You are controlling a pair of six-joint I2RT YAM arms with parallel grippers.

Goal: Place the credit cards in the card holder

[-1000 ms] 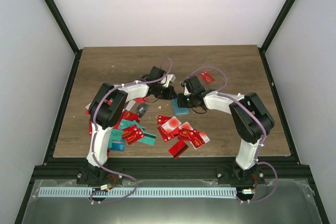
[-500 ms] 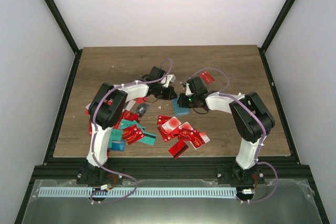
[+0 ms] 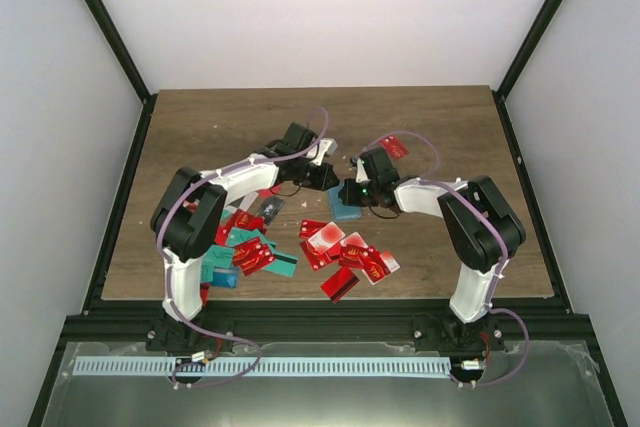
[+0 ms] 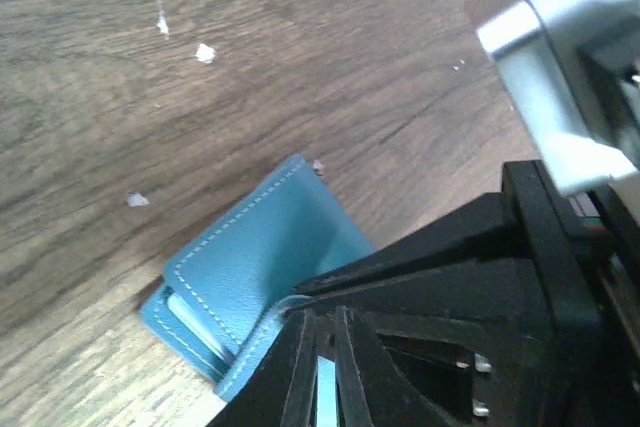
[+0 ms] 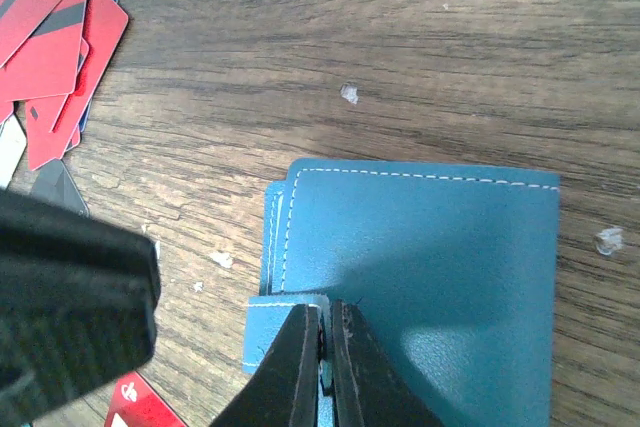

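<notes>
The teal-blue card holder (image 3: 345,207) lies on the wooden table (image 3: 450,127) between both grippers. In the right wrist view it (image 5: 430,257) lies folded, and my right gripper (image 5: 322,325) is shut on a small flap at its near edge. In the left wrist view my left gripper (image 4: 322,352) is shut above the holder (image 4: 260,247), with blue showing between the fingers. In the top view the left gripper (image 3: 328,179) and right gripper (image 3: 349,193) nearly touch. Red credit cards (image 3: 345,252) lie scattered in front, and more red and teal ones (image 3: 250,247) to the left.
One red card (image 3: 393,145) lies alone behind the right arm. Red cards (image 5: 50,57) show at the top left of the right wrist view, with the left gripper's black body (image 5: 70,292) close beside the holder. White specks dot the wood.
The left arm's elbow has swung out to the left and lower. The right gripper has stayed still. It stays at the card holder, which has not moved.
</notes>
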